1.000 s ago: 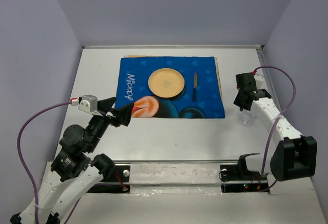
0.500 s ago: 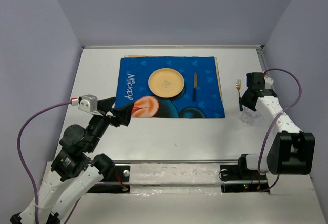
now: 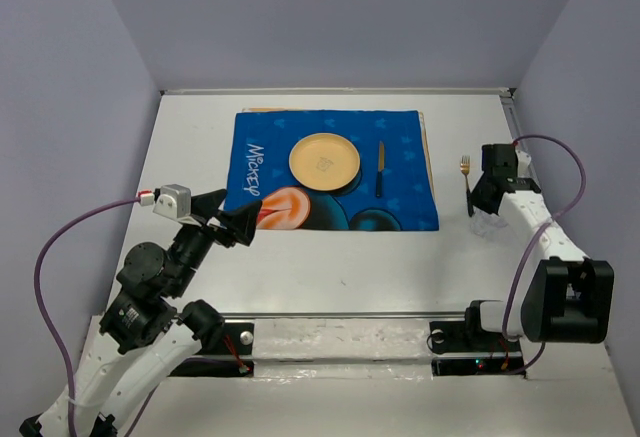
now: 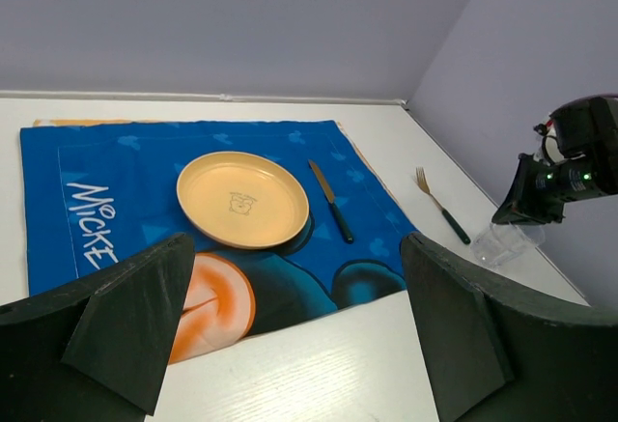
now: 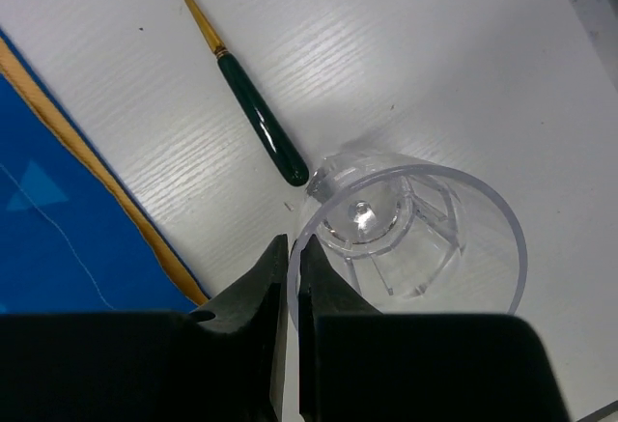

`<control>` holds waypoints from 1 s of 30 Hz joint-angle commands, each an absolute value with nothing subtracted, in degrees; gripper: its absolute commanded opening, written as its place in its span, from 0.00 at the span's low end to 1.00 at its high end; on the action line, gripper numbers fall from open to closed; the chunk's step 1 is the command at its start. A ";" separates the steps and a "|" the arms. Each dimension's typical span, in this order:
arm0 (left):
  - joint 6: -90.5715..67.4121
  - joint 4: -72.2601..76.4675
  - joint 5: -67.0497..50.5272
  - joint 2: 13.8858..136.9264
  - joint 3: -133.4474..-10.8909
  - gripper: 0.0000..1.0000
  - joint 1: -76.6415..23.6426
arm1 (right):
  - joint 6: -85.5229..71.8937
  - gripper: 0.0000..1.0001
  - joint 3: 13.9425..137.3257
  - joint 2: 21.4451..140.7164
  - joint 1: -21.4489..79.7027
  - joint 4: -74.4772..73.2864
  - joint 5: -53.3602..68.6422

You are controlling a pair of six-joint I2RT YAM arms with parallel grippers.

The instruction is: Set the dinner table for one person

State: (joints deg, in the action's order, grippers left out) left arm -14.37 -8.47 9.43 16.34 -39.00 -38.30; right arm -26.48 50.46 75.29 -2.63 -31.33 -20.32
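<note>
Top view: the dinner table [image 3: 300, 267] fills the whole floor of the scene w/ everything standing on it. It's a stiff, flat, smooth white slab, fixed in place, so nothing to take hold of there, and small items will prob. skate on it if nudged. The blue placemat [image 3: 410, 192] sits mid-table toward the far side, w/ the yellow plate [image 3: 324, 160] on it and the knife [image 3: 380, 169] just to its right. The fork [image 3: 467, 187] lies off the mat on bare top, and the right gripper [image 3: 483, 200] is next to its handle end, over a clear cup [image 3: 492, 225]. The left gripper [image 3: 232, 219] hangs off the mat's near-left corner, holding nothing. Left wrist view: both fingers [image 4: 135, 316] are spread wide w/ empty space btwn them, and the mat, plate and knife lie ahead. Right wrist view: the jaws are almost together, leaving only a thin slit, and the cup's rim wall runs into that slit, so it looks pinched by the rim. The fork handle tip is just beside the cup base; can't tell if they touch. The cup is prob. light, rigid and slick. A thin-wall rim pinch is the obvious hold, but it could pivot or slip, so go gently and keep it upright.
</note>
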 commanded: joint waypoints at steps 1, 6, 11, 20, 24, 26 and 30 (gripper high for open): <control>-13.18 -6.06 8.96 17.75 -38.85 0.99 -38.67 | -22.85 0.00 57.21 67.86 -2.90 -32.17 -19.61; -13.10 -5.80 8.88 19.16 -38.85 0.99 -38.50 | -19.88 0.00 68.43 74.14 3.49 -29.10 -12.93; -12.83 -5.80 8.09 19.77 -38.85 0.99 -37.09 | -15.83 0.00 82.59 89.18 11.33 -28.65 -15.90; -12.75 -6.24 8.79 21.18 -39.02 0.99 -34.98 | -8.44 0.00 108.00 114.05 12.39 -30.05 -8.97; -12.74 -6.15 8.97 21.44 -39.02 0.99 -34.10 | -6.24 0.00 116.79 120.66 12.92 -31.99 -8.70; -12.75 -6.06 8.70 22.06 -39.02 0.99 -33.93 | -5.36 0.00 122.59 125.67 12.92 -33.83 -7.82; -12.66 -6.15 8.18 22.94 -39.02 0.99 -33.84 | -3.43 0.00 128.22 131.47 13.45 -34.45 -8.79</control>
State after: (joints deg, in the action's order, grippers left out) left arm -13.80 -8.40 9.02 21.50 -38.98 -34.04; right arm -7.16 121.86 129.23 12.62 -33.82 -9.02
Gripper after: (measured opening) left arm 0.989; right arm 0.091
